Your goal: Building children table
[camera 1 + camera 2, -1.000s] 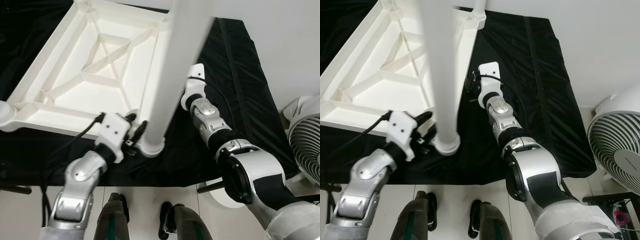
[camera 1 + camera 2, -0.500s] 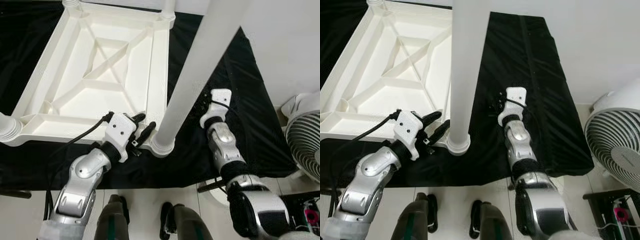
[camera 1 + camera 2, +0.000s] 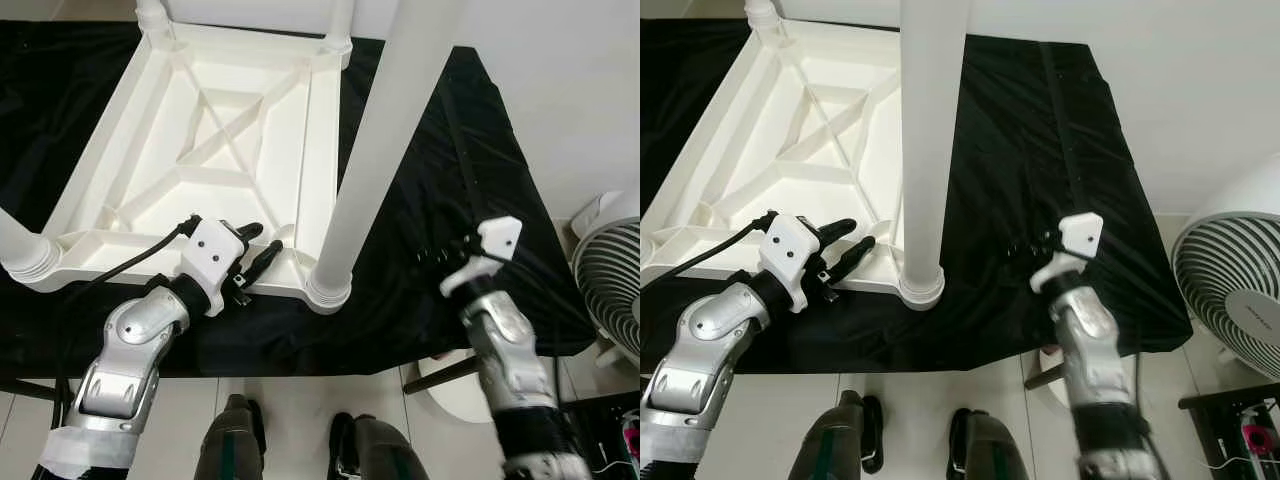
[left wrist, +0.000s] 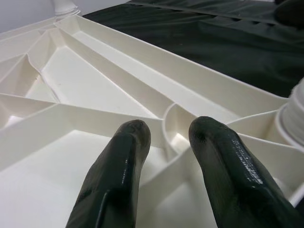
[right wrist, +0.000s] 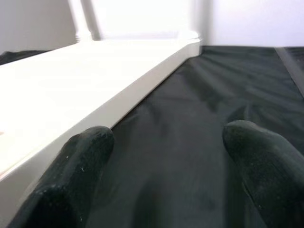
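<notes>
- Step in hand (judgement): leg fitting. The table [image 3: 215,150] lies upside down on a black cloth [image 3: 480,170], ribbed underside up; the near-right leg [image 3: 375,160] stands upright in its corner socket, and other legs show at the far corners and at the near-left corner [image 3: 22,250].
- Left gripper [image 3: 262,250]: arm reaches forward from low left, wrist raised, fingers [image 4: 118,156] slightly parted and empty, hovering over the table's near rim just beside the seated leg's base, not touching the leg.
- Leg, centre: its collar [image 3: 328,292] sits on the corner; whether it is fully home cannot be told.
- Right gripper [image 5: 161,156]: arm extended forward on the right, well apart from the leg, fingers wide open over bare cloth, holding nothing; the table's side edge [image 5: 109,85] runs beside it.
- Next move (judgement): both grippers must close back on the leg to check or tighten it, or steady the table for turning upright.
</notes>
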Controlling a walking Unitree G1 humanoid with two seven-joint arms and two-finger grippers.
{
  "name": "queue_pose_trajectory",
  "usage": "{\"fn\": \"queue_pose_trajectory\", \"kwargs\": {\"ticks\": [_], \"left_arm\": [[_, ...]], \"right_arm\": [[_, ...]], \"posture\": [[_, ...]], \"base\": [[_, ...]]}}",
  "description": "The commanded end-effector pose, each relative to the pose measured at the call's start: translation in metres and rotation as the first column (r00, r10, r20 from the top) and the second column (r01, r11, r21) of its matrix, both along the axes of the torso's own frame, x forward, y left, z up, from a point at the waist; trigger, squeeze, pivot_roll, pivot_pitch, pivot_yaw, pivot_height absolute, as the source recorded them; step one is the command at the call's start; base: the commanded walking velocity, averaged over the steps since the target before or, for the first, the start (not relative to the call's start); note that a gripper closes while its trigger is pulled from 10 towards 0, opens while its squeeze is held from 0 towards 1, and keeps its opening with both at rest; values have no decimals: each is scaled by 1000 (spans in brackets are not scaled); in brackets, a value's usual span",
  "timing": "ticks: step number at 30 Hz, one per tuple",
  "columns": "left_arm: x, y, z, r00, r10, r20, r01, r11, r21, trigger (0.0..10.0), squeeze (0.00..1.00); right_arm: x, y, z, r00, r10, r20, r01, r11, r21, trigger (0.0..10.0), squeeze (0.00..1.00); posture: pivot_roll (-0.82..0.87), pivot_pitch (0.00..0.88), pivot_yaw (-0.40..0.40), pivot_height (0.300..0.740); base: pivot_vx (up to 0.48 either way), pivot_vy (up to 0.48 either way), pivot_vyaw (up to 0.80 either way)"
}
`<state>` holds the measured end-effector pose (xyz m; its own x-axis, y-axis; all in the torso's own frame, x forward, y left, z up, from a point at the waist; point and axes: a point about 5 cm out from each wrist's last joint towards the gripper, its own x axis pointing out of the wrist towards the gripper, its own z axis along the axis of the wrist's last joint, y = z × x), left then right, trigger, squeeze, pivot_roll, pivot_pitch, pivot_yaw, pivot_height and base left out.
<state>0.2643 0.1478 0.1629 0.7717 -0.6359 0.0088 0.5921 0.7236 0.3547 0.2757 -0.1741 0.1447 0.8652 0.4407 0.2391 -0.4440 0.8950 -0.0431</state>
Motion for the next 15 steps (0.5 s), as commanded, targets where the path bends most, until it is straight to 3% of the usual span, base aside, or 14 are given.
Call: {"fn": "queue_pose_trajectory", "kwargs": {"ticks": [1, 3, 4, 6, 9, 14, 15], "left_arm": [[3, 10, -5, 999, 27, -19, -26, 999, 47, 10000, 0], [4, 13, -5, 999, 41, -23, -39, 997, 61, 10000, 0], [9, 20, -4, 996, 88, -30, -84, 992, 95, 10000, 0], [10, 22, -2, 995, 89, -35, -85, 991, 106, 10000, 0], [10, 25, 1, 997, 65, -42, -60, 991, 116, 10000, 0], [3, 25, 5, 999, -32, -34, 37, 987, 156, 10000, 0], [3, 25, 5, 999, -32, -34, 37, 987, 156, 10000, 0]], "right_arm": [[-14, 3, 1, 985, 161, -56, -164, 986, -44, 10000, 0], [-19, 3, 1, 971, 223, -87, -228, 972, -52, 10000, 0], [-26, -2, 4, 938, 322, -127, -337, 933, -126, 10000, 0], [-27, -5, 7, 930, 344, -134, -361, 922, -141, 10000, 0], [-27, -11, 13, 912, 383, -148, -404, 901, -156, 10000, 0], [-33, -11, 21, 831, 518, -204, -552, 813, -184, 10000, 0], [-33, -11, 21, 831, 518, -204, -552, 813, -184, 10000, 0]], "posture": [[38, 116, -13, 740], [38, 116, -13, 740], [34, 111, -9, 740], [32, 107, -6, 740], [32, 105, -4, 740], [40, 100, -9, 740], [40, 100, -9, 740]], "base": [[0, 0, 0], [0, 0, 0], [0, 0, 0], [0, 0, 0], [0, 0, 0], [0, 0, 0], [0, 0, 0]]}}
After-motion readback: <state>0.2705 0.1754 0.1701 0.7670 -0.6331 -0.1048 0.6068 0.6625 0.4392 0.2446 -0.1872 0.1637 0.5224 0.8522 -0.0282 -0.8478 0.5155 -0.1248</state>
